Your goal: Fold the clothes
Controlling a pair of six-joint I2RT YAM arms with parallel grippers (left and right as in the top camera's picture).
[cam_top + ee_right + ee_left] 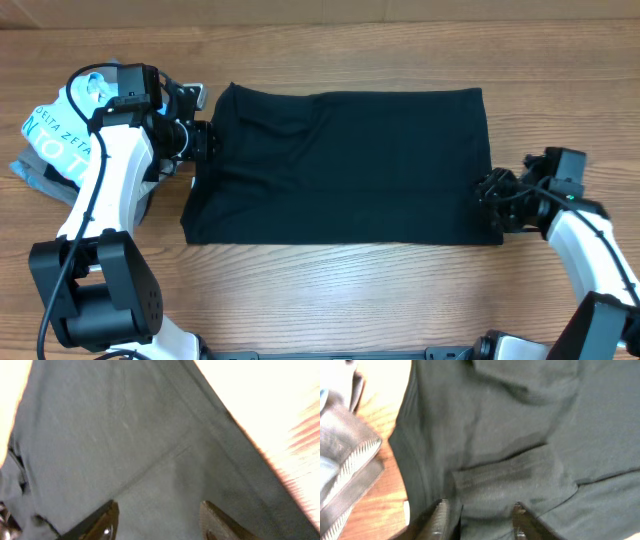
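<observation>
Soft, limp black T-shirt [340,165], bound to sag; best pinched at both short edges. Jaws apart on left gripper [480,506] and right gripper [159,506], probably gripping nothing.

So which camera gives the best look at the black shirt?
The overhead view: it shows the whole black shirt spread on the table. The left wrist view shows only a creased patch; the right wrist view only a smoother stretch with a seam.
</observation>
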